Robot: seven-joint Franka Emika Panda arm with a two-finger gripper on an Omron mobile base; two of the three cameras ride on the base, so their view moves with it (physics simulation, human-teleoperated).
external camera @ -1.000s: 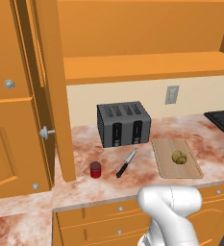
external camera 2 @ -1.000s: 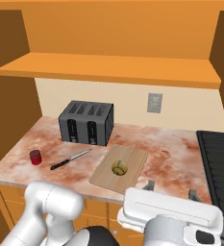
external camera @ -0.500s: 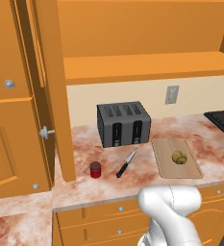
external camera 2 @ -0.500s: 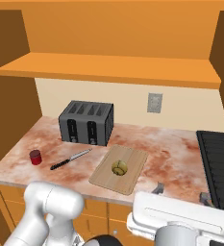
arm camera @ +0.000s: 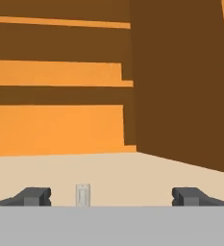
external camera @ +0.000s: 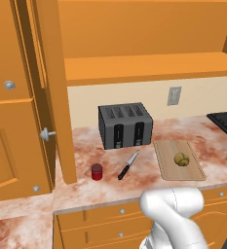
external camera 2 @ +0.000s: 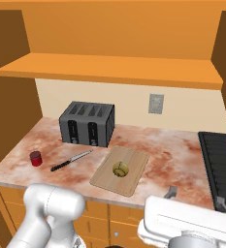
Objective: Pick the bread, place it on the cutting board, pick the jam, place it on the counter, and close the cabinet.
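Two items are sitting placed, bread (external camera: 181,159) on the cutting board (external camera: 169,168) and jam (external camera: 96,171) at its nine o'clock, so your empty, wide-apart gripper (arm camera: 111,196) is facing the cabinet (external camera: 51,92).

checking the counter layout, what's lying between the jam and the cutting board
A black-handled knife lies on the counter between the jam and the cutting board, touching neither; both base views show it. The bread sits on the board.
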